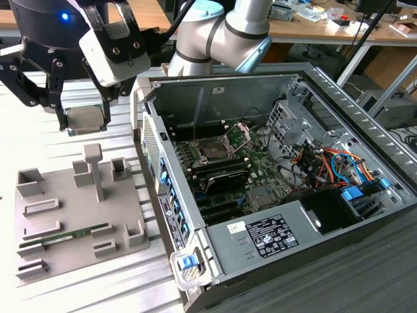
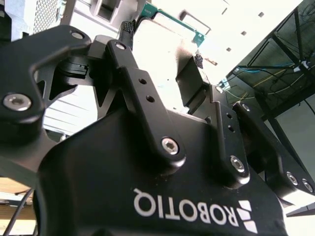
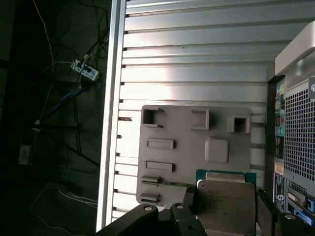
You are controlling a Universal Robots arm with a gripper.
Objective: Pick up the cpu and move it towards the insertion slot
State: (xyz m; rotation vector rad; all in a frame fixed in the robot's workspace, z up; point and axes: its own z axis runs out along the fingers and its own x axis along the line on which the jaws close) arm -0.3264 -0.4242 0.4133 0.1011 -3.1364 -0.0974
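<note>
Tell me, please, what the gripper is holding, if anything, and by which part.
The gripper holds the cpu, with its jaws shut on two opposite side edges and the chip clear of the grey parts tray.

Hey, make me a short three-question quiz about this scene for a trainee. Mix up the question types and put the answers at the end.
1. True or false: the gripper is shut on the cpu, outside the computer case.
2. Where is the insertion slot? A: held in the gripper. B: on the motherboard inside the open case. C: on the case's outer wall.
3. Fill in: the green memory stick lies on the ______.
Key: 1 true; 2 B; 3 gray fixture tray.
</note>
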